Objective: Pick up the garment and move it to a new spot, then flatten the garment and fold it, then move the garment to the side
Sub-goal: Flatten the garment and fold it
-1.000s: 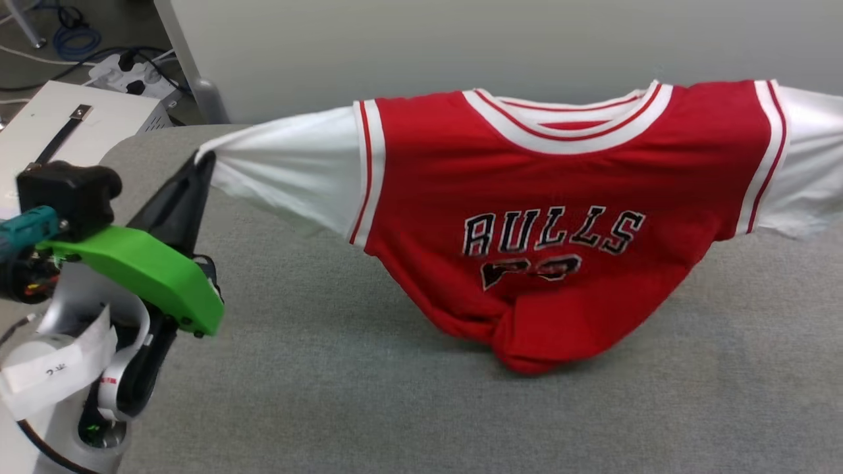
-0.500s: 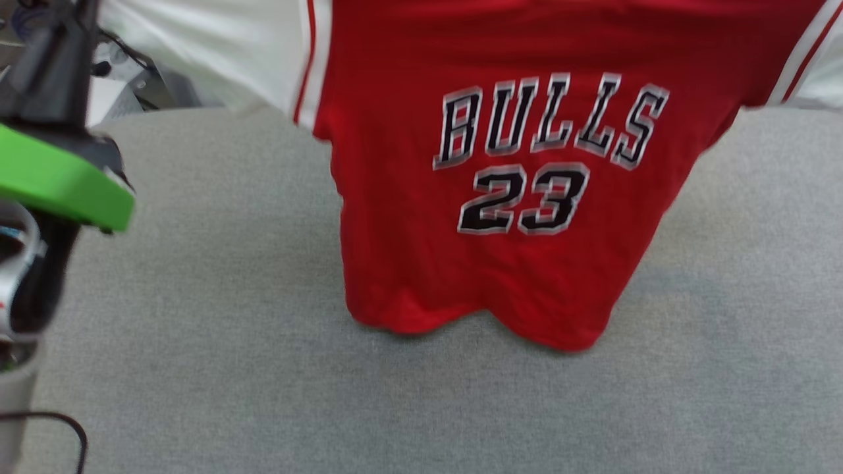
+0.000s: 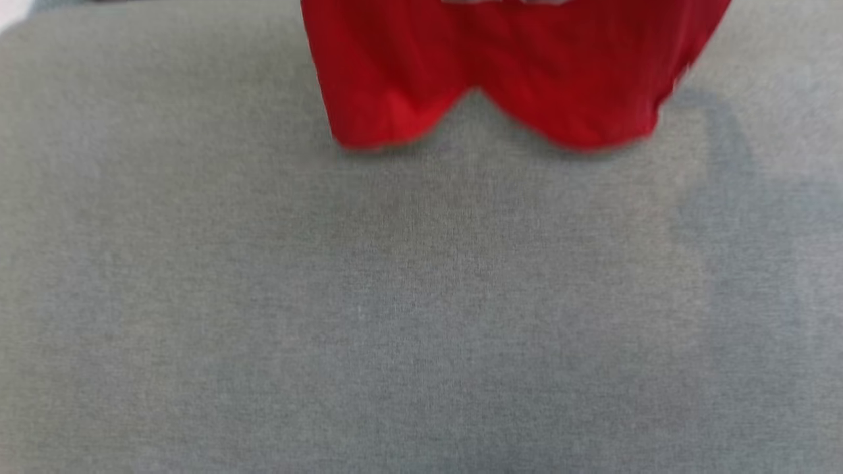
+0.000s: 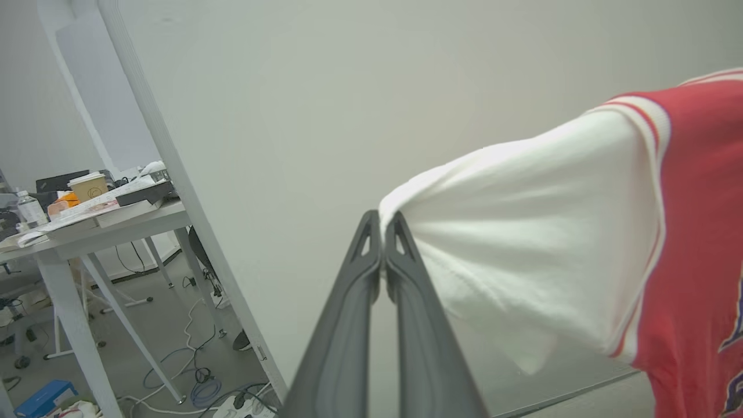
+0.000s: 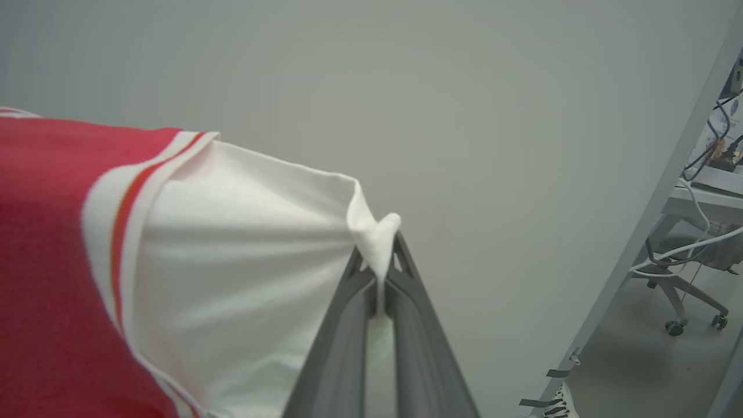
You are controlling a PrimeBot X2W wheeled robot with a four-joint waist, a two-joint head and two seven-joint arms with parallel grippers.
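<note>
1 garment [image 3: 500, 72] hangs at the top centre of the head view, its red hem in 2 lobes over the grey cloth surface [image 3: 421, 316]; contact cannot be told. At lower centre of the left wrist view, the left gripper [image 4: 382, 223] is clenched on 1 white sleeve's edge; at lower centre of the right wrist view, the right gripper [image 5: 380, 249] pinches the other sleeve, 1 tuft poking above its 2 fingers.

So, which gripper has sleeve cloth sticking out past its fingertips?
The right gripper: a white tuft of its sleeve pokes above the tips. The left gripper pinches the other sleeve right at the tips.
</note>
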